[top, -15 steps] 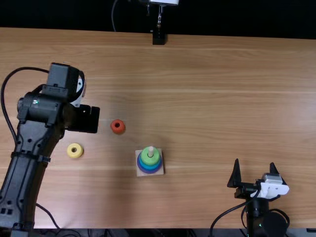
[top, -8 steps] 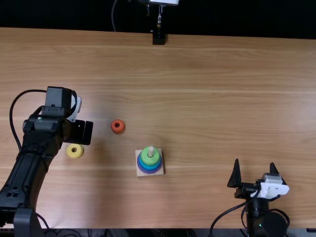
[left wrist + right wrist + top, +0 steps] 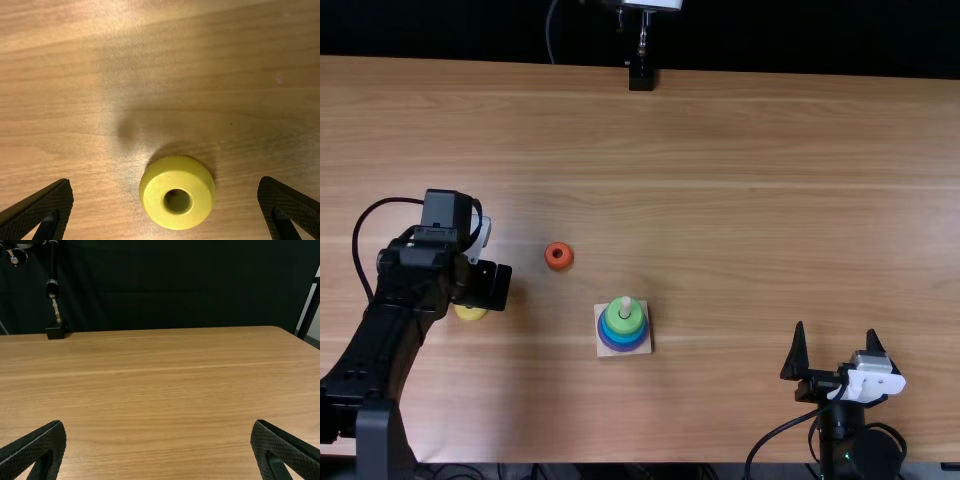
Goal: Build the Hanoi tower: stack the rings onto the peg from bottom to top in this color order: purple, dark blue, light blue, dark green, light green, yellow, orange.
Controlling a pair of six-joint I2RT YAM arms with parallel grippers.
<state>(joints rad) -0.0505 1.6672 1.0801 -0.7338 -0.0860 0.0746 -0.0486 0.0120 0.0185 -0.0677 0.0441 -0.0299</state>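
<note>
Hanging over the yellow ring (image 3: 155, 196), the left gripper (image 3: 490, 285) has its fingers spread wide, one to each side of the ring and apart from it, with nothing in its hold. That ring lies flat on the table (image 3: 740, 200), partly covered by the gripper in the top view. The orange ring (image 3: 559, 266) also lies flat, to the right of the yellow one and farther from the near edge. Farther right and nearer the edge stands the square wooden base (image 3: 646, 349), its peg (image 3: 625, 306) upright through a light green ring (image 3: 623, 326), with blue and purple below. The right gripper (image 3: 835, 330) is near the table's near edge, fingers wide apart and empty.
</note>
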